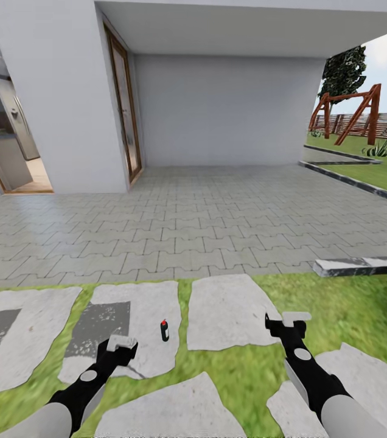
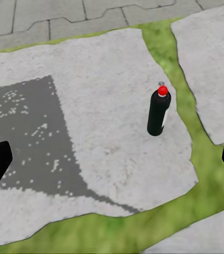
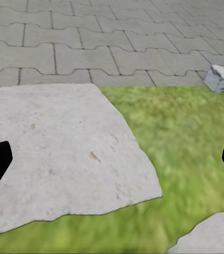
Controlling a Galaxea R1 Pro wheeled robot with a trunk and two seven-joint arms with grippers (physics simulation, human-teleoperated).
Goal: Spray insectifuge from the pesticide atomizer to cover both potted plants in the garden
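Dark pesticide atomizer [image 1: 165,330], one, upright.

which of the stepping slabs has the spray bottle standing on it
The stepping slab just ahead of the left gripper, second from the left in the head view. The pesticide atomizer stands upright near its right edge; the neighbouring slabs carry nothing.

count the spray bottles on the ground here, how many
1. The spray bottle stands upright on a stone slab in the grass, just ahead of the left gripper and apart from it. More may lie outside the views.
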